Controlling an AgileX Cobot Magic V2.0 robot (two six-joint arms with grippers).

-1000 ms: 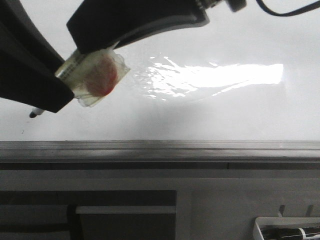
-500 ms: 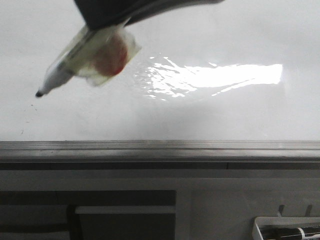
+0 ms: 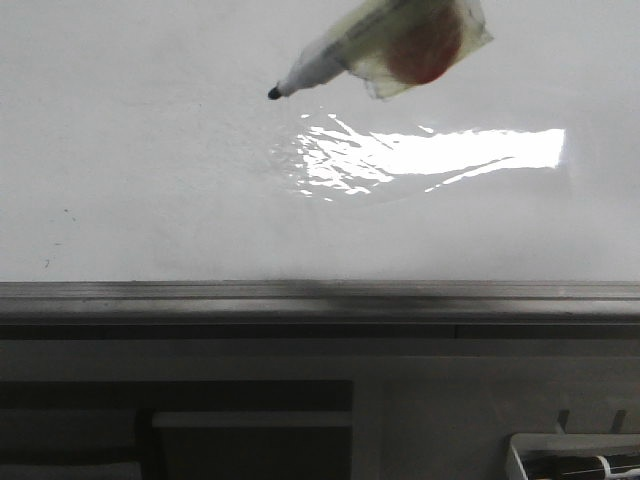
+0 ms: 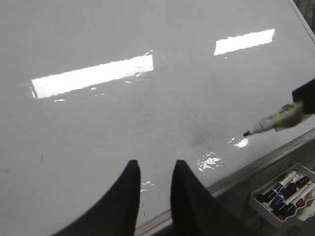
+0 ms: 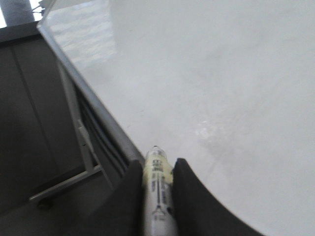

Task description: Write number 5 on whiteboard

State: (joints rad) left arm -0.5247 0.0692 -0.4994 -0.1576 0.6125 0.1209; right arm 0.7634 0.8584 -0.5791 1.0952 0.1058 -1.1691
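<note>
Gripping: right gripper (image 5: 156,179) clamped on a marker (image 3: 330,60), barrel pinched between the two black fingers (image 5: 129,196) in the right wrist view
Marker: whitish barrel, black tip; in the front view it enters from the top edge, tilted, tip pointing down-left; yellowish clear wrap with a reddish blob round the barrel
Marker tip: over the whiteboard (image 3: 150,180), just above and left of the glare patch (image 3: 430,155); touching or just off the surface, cannot tell
Left gripper (image 4: 153,169): fingers a little apart, nothing between them, over the whiteboard near its railed edge
Whiteboard: glossy white, fills most of the front view; grey metal rail (image 3: 320,297) runs along its near edge
Number 5: no drawn stroke visible on the board in any view; only a few tiny dark specks toward the left side near the rail
Tray (image 4: 285,201): off the board past the rail, seen in the left wrist view; holds several markers lying side by side; its corner also shows at the bottom right of the front view
Left wrist view: marker held at the right side, tip near the rail
</note>
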